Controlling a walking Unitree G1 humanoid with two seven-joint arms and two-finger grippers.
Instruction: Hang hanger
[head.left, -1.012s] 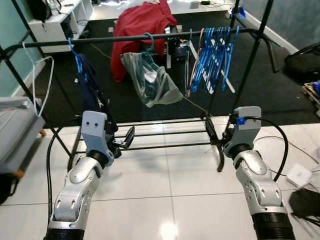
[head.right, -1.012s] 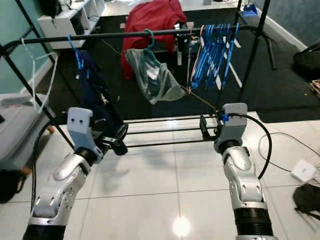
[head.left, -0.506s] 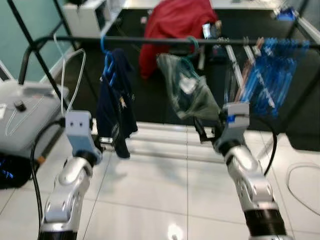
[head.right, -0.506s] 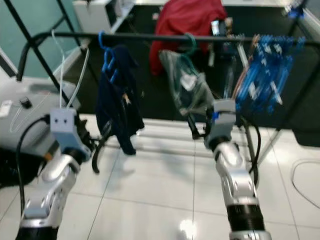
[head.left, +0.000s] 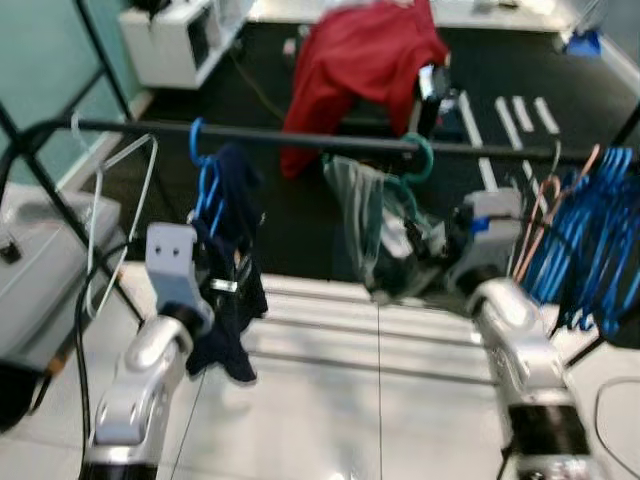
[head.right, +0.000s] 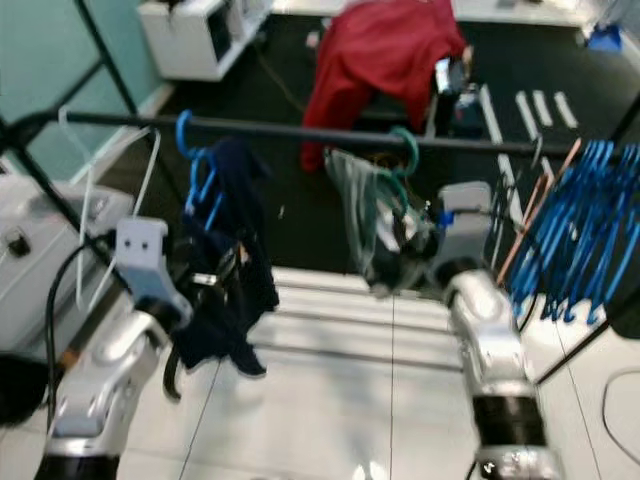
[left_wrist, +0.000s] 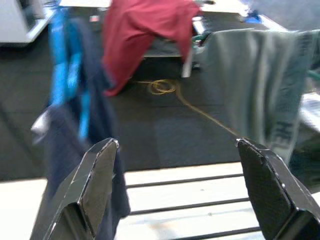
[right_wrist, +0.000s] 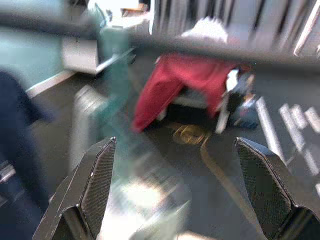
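A black clothes rail (head.left: 300, 138) runs across in front of me. On it hang a white wire hanger (head.left: 110, 200), a blue hanger (head.left: 205, 185) carrying a dark navy garment (head.left: 232, 270), a green hanger (head.left: 418, 165) with a grey-green garment (head.left: 380, 225), and a bunch of blue hangers (head.left: 590, 230). My left gripper (head.left: 222, 285) is open just in front of the navy garment, holding nothing (left_wrist: 176, 145). My right gripper (head.left: 438, 240) is open beside the grey-green garment, with nothing between its fingers (right_wrist: 176, 142).
A red garment (head.left: 365, 55) is draped over something on the dark carpet behind the rack. White shelving (head.left: 175, 40) stands at the back left. A grey seat (head.left: 35, 260) sits at my left. The rack's lower bars (head.left: 330, 330) cross the white tiles.
The whole view has shifted and blurred as I moved closer to the rack. Both grippers now sit nearer the hanging garments and stay open.
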